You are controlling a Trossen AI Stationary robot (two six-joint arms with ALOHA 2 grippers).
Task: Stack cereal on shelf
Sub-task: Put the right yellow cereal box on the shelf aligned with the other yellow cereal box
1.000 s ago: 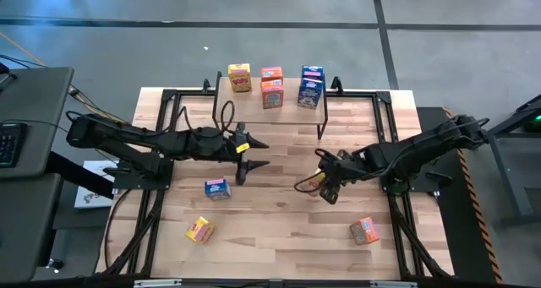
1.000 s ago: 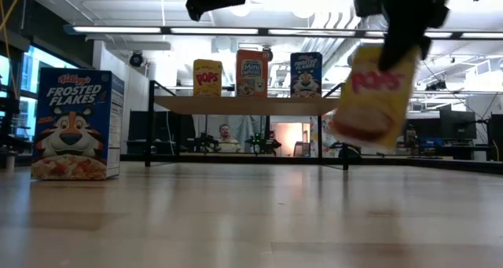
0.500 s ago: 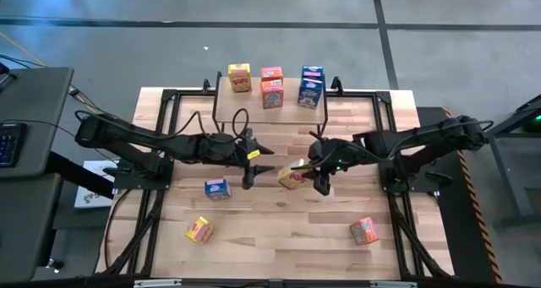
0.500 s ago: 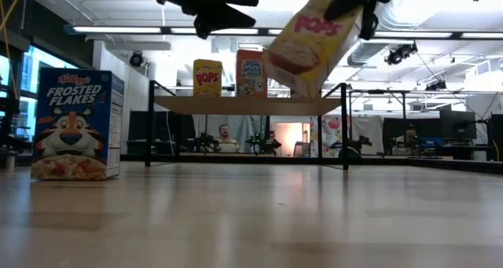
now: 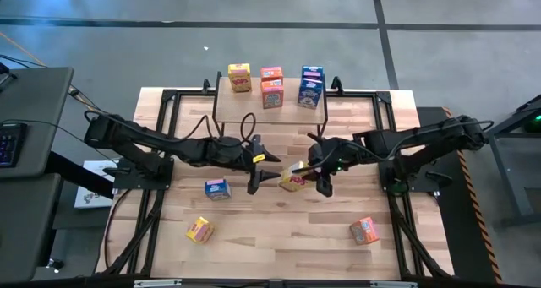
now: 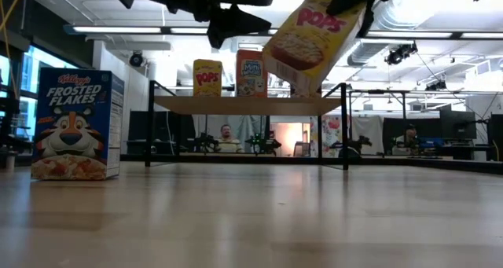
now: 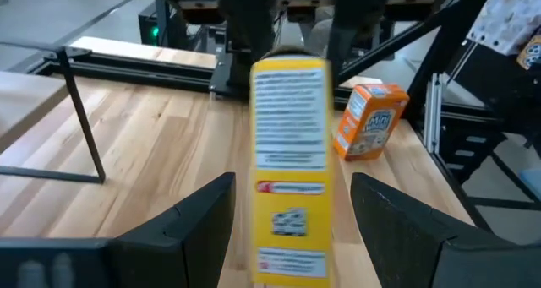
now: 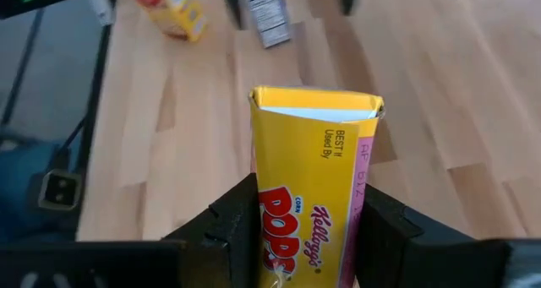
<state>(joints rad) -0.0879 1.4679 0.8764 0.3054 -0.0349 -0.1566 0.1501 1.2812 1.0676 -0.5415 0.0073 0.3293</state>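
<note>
My right pincer sits just right of centre in the overhead frame, its fingers clamped tight on a small yellow cardboard Corn Pops cereal box, which I hold off the butcher-block wooden tabletop. From table height that box hangs tilted in the upper middle of the frame, printed front showing. My left pincer is just left of it at centre frame, its two dark fingers spread partway on either side of the box's narrow printed side without touching it; it has hold of nothing

The small raised shelf with a light wood top on thin black legs stands at upper centre of the overhead frame. On it are a yellow box, two orange boxes and two blue boxes. Loose on the tabletop are a blue Frosted Flakes box left of centre, a yellow box at lower left, and an orange Mini-Wheats box at lower right

In the low view a person sits far back in the room, seen under the shelf
</note>
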